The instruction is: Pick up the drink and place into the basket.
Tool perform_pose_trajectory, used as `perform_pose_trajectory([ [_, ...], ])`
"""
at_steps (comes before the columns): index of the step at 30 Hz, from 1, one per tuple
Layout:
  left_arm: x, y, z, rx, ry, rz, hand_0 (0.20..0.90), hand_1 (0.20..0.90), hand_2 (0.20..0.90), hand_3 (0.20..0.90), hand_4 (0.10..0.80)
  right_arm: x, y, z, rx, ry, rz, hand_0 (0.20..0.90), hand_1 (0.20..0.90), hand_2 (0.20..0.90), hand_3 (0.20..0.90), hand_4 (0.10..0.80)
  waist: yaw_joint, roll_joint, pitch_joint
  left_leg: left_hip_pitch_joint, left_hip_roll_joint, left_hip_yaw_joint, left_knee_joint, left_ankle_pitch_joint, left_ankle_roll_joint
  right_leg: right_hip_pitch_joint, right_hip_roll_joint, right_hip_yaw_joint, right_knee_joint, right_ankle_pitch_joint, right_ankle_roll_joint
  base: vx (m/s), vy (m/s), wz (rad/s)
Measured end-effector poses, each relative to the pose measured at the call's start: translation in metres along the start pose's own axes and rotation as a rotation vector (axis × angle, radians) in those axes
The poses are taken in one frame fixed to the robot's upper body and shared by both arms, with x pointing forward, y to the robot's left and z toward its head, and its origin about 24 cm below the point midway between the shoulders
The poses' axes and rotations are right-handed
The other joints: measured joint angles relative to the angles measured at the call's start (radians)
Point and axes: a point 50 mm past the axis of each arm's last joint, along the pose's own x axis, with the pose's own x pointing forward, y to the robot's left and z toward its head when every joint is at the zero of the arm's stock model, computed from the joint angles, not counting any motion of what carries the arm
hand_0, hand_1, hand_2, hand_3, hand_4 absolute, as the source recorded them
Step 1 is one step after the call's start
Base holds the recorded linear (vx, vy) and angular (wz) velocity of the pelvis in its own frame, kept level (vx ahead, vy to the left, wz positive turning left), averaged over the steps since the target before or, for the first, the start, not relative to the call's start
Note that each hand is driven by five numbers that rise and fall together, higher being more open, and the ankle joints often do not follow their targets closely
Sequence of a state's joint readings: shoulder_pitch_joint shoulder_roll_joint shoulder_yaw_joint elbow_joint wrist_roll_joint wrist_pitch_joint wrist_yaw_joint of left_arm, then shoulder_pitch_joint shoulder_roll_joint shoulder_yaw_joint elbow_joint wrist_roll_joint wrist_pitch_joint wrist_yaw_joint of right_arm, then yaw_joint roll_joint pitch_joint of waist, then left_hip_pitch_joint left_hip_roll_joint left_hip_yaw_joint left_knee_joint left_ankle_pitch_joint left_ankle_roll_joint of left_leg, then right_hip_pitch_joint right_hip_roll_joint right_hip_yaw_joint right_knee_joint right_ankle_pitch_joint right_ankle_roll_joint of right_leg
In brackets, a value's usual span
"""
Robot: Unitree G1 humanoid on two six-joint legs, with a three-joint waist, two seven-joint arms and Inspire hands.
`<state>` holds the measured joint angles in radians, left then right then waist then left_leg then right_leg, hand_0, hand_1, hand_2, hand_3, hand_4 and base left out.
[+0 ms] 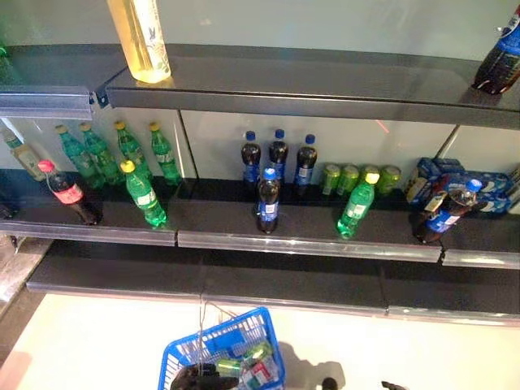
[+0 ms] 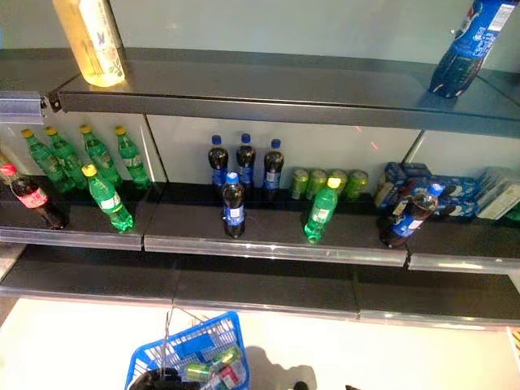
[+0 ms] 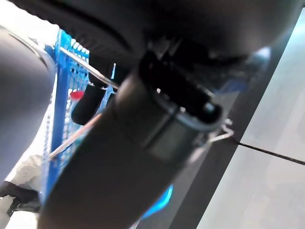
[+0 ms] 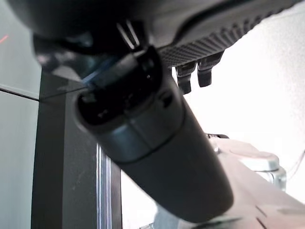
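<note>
The blue basket (image 1: 223, 349) hangs in front at the bottom, a little left of centre. My left hand (image 1: 193, 379) is shut on its thin wire handles (image 1: 203, 321). Drinks lie in the basket, among them a green can (image 1: 258, 352). The basket's blue mesh also shows in the left wrist view (image 3: 64, 95). My right hand (image 4: 157, 143) hangs low beside the shelf base, its fingers (image 4: 190, 76) relaxed and holding nothing. On the middle shelf a dark bottle with a blue cap (image 1: 268, 201) and a green bottle with a yellow cap (image 1: 356, 207) stand at the front.
The middle shelf (image 1: 309, 244) also holds green bottles (image 1: 122, 150), a red-capped dark bottle (image 1: 71, 195), dark bottles at the back (image 1: 279, 158), green cans (image 1: 357, 177), blue boxes (image 1: 455, 183) and a tilted dark bottle (image 1: 443, 213). A yellow bottle (image 1: 142, 36) stands on the top shelf.
</note>
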<state>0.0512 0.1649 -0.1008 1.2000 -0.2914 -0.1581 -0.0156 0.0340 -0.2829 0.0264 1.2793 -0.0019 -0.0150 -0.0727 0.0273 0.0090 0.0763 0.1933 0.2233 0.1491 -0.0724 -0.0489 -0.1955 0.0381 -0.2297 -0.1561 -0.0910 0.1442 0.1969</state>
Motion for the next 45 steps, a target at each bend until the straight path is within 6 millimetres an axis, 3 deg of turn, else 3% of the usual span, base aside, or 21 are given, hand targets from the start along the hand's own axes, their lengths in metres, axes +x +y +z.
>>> perform_pose_trajectory([
  [13,-0.010,0.049,-0.018,-0.038,0.071,0.188,0.300,0.300,0.300,0.200,0.100,-0.001,-0.005,-0.009,-0.038,0.011,0.012,0.900,0.900,0.900,0.900,0.800,0.040,0.002,-0.006,-0.003,-0.011,-0.023,-0.005,0.002,-0.004,0.008,-0.013,-0.009,0.000,-0.004,0.005,0.002,0.027,0.04],
  [19,-0.013,0.056,-0.022,-0.058,0.076,0.209,0.300,0.300,0.300,0.200,0.100,-0.002,-0.005,-0.014,-0.041,0.032,0.015,0.900,0.900,0.900,0.900,0.800,0.070,-0.003,-0.009,-0.014,-0.013,-0.039,-0.011,0.008,0.000,0.017,-0.033,-0.040,0.001,-0.010,0.012,-0.065,0.096,0.14],
  [22,-0.008,0.051,-0.009,-0.026,0.041,0.187,0.300,0.300,0.300,0.200,0.100,-0.002,-0.006,-0.014,-0.036,0.037,0.010,0.900,0.900,0.900,0.900,0.800,0.051,-0.023,-0.006,-0.078,-0.025,-0.033,-0.011,0.042,0.004,0.013,-0.064,-0.114,0.006,-0.011,0.014,-0.169,0.242,0.63],
  [26,-0.003,0.048,0.008,-0.009,-0.008,0.172,0.300,0.300,0.300,0.200,0.100,0.001,-0.005,0.002,-0.025,0.007,0.007,0.900,0.900,0.900,0.900,0.800,0.053,-0.065,0.023,-0.122,-0.075,-0.050,-0.005,0.051,0.023,-0.017,-0.104,-0.110,0.008,-0.003,0.021,-0.047,0.185,0.19],
  [30,0.000,0.048,0.018,0.019,-0.028,0.159,0.300,0.300,0.300,0.200,0.100,0.001,-0.009,0.001,0.047,0.008,-0.008,0.900,0.900,0.900,0.900,0.800,0.025,-0.074,0.066,-0.112,-0.091,-0.086,0.018,0.037,0.046,-0.034,-0.138,-0.079,0.138,-0.017,0.023,0.038,0.030,0.29],
  [32,-0.003,0.055,0.014,0.024,-0.018,0.172,0.300,0.300,0.300,0.200,0.100,0.001,-0.008,0.001,0.047,0.007,0.001,0.900,0.900,0.900,0.900,0.800,0.026,-0.077,0.073,-0.080,-0.088,-0.086,0.000,0.038,0.052,-0.035,-0.138,-0.044,0.155,-0.021,0.027,0.021,-0.140,-0.12],
  [34,-0.004,0.067,0.019,0.040,-0.025,0.198,0.300,0.300,0.300,0.200,0.100,0.001,-0.004,0.000,0.046,0.011,0.016,0.900,0.900,0.900,0.900,0.800,0.020,-0.102,0.071,-0.079,-0.086,-0.089,0.000,0.041,0.049,-0.018,-0.112,0.004,0.095,-0.043,0.036,0.006,-0.131,0.00],
  [35,-0.005,0.072,0.023,0.047,-0.035,0.211,0.300,0.300,0.300,0.200,0.100,0.001,-0.002,0.001,0.046,0.010,0.022,0.900,0.900,0.900,0.900,0.800,0.021,-0.118,0.075,-0.083,-0.091,-0.090,0.001,0.042,0.042,-0.004,-0.108,-0.008,0.067,-0.059,0.039,0.004,-0.117,0.00],
  [36,-0.004,0.073,0.024,0.043,-0.035,0.222,0.300,0.300,0.300,0.200,0.100,0.002,-0.001,0.007,0.046,0.003,0.023,0.900,0.900,0.900,0.900,0.800,0.018,-0.116,0.082,-0.092,-0.083,-0.086,0.001,0.047,0.028,-0.004,-0.096,-0.002,0.059,-0.057,0.056,0.018,-0.094,-0.01],
  [39,-0.003,0.064,0.022,0.043,-0.029,0.186,0.300,0.300,0.300,0.200,0.100,0.003,-0.002,0.018,0.047,-0.022,0.022,0.900,0.900,0.900,0.900,0.800,0.000,-0.088,0.094,-0.079,-0.053,-0.085,-0.012,0.054,0.015,0.026,-0.061,-0.014,0.026,-0.052,0.044,0.028,-0.039,0.04],
  [45,-0.002,0.053,0.017,0.039,-0.019,0.158,0.300,0.300,0.300,0.200,0.100,0.003,0.000,0.017,0.049,-0.018,0.026,0.900,0.900,0.900,0.900,0.800,-0.007,-0.061,0.076,-0.075,-0.054,-0.097,-0.012,0.053,0.013,0.049,-0.061,-0.033,0.007,-0.053,0.038,0.036,0.023,0.06],
])
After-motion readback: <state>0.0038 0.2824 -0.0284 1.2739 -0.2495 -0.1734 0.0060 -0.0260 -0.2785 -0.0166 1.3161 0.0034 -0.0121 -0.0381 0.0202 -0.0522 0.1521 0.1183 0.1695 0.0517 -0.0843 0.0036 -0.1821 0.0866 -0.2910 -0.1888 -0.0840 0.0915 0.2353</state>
